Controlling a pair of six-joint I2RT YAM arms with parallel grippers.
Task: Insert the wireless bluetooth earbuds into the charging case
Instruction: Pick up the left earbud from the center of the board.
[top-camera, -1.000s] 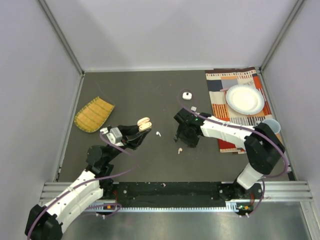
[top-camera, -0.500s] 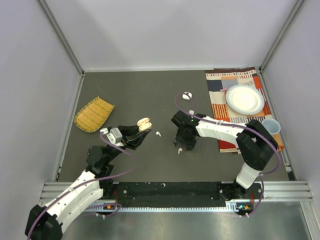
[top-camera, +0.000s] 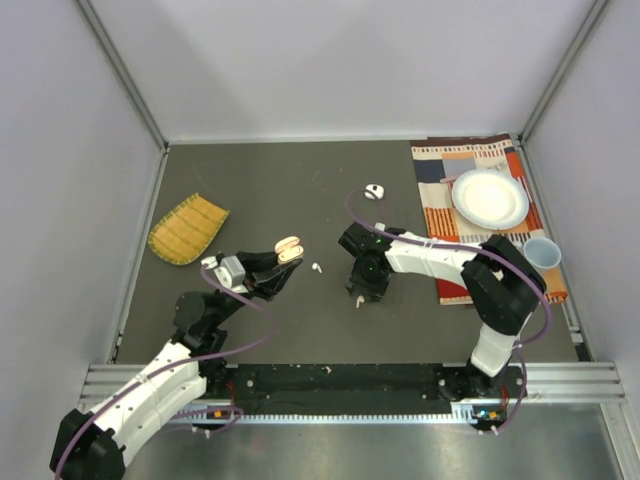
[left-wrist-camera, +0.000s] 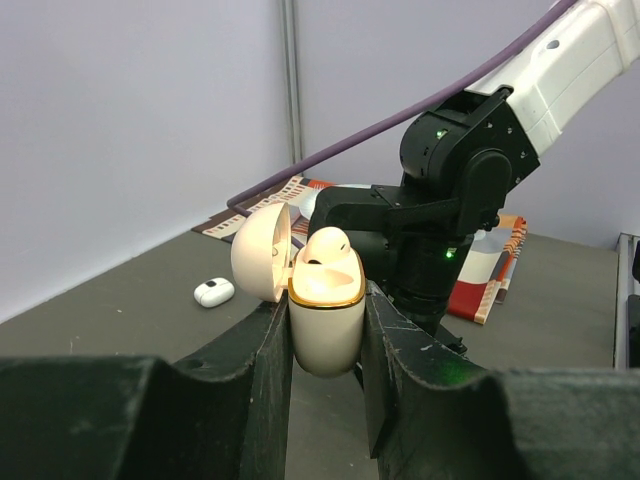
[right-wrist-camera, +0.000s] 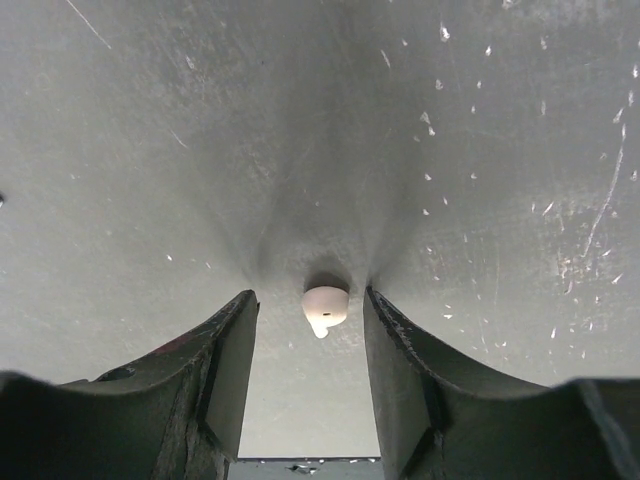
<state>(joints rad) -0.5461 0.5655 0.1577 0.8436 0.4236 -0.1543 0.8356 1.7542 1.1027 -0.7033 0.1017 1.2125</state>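
Observation:
My left gripper (left-wrist-camera: 325, 345) is shut on a peach-pink charging case (left-wrist-camera: 325, 310), held upright above the table with its lid open. One pink earbud (left-wrist-camera: 326, 243) sits in the case. In the top view the case (top-camera: 287, 248) is left of centre. My right gripper (right-wrist-camera: 308, 296) points straight down at the table and stands open. A pale pink earbud (right-wrist-camera: 325, 307) lies between its fingers with a gap on each side. The top view shows that earbud (top-camera: 358, 301) just below the right gripper (top-camera: 362, 288). A white earbud (top-camera: 316, 268) lies on the table between the two grippers.
A white charging case (top-camera: 374, 192) lies at centre back, also seen in the left wrist view (left-wrist-camera: 214, 292). A yellow woven mat (top-camera: 187, 228) is at the left. At the right, a striped cloth (top-camera: 450, 180) carries a white plate (top-camera: 489, 198), with a cup (top-camera: 541, 252) beside it.
My right gripper has moved down over the pink earbud on the table, and its jaws have narrowed. The left gripper and its case have not moved.

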